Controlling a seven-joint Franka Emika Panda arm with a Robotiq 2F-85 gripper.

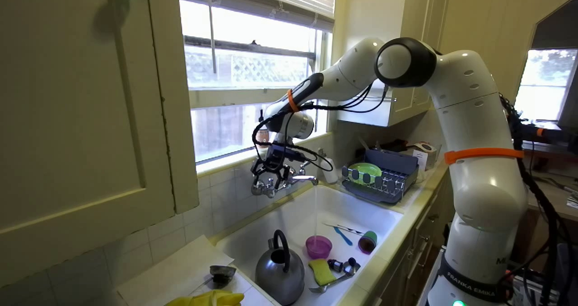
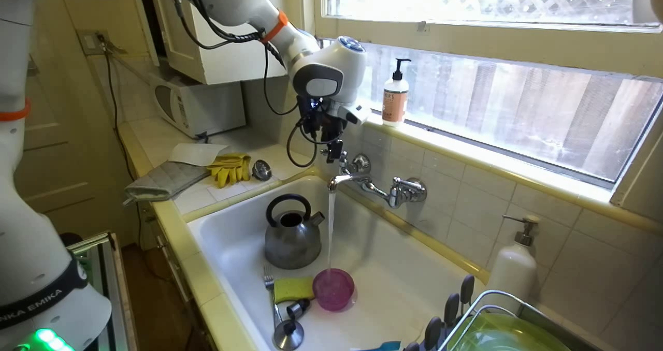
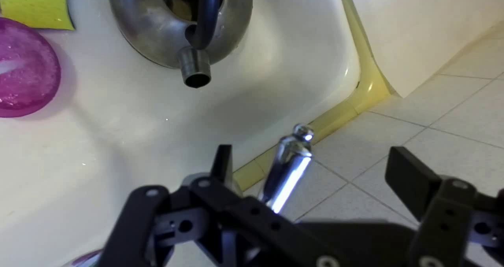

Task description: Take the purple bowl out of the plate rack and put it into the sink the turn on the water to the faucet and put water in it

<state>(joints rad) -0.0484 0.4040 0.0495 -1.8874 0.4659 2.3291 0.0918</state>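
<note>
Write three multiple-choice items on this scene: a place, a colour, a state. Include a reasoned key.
1. Where is the small round magenta-purple bowl?
A) in the dark plate rack
B) on the windowsill
C) in the white rectangular sink

2. What colour is the flat rectangular sponge?
A) yellow-green
B) orange
C) white

3. The chrome wall faucet is:
A) shut off
B) running into the bowl
C) running into the grey kettle

1 C: both exterior views show it on the sink floor.
2 A: all three views show that colour.
3 B: a stream of water reaches the bowl.
</note>
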